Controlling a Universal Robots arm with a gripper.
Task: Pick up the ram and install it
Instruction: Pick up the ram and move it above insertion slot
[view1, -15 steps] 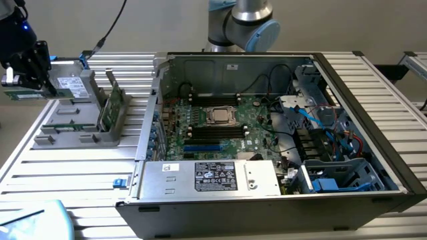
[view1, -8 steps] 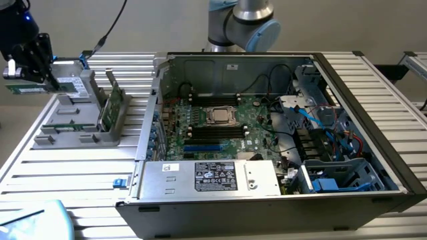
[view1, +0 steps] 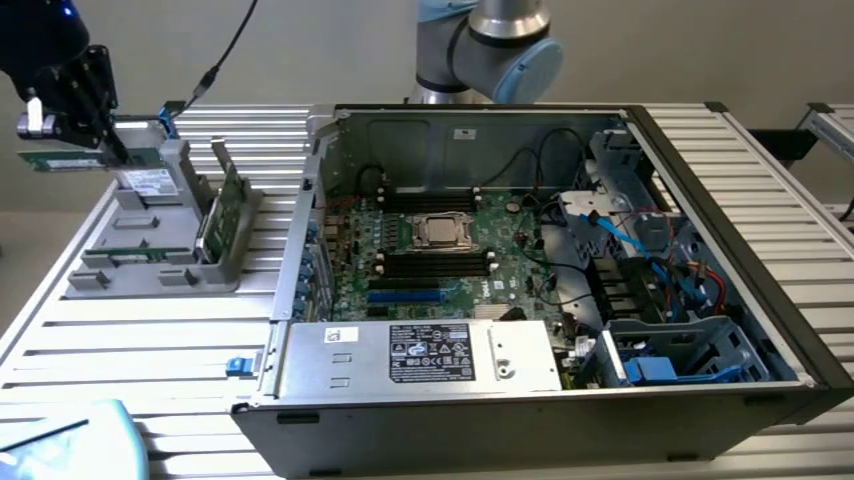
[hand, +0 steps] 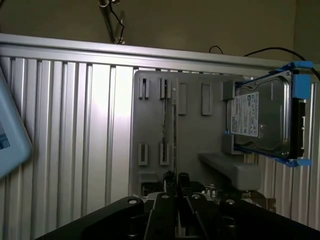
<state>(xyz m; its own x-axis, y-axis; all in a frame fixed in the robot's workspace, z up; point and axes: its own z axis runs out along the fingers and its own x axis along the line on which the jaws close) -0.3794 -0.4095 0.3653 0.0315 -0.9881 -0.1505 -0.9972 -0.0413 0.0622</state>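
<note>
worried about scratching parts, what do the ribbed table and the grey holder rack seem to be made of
Table: likely bare aluminium, silvery with a soft sheen; its grooved slats catch the light. Grey holder rack: probably plastic, matte and light grey with moulded slots, though painted metal cannot be excluded.

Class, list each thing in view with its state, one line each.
Claw: shut on the ram.
Ram: held in the air.
Case: open, side off.
Hard drive: resting on the holder.
Spare board: upright in the holder.
</note>
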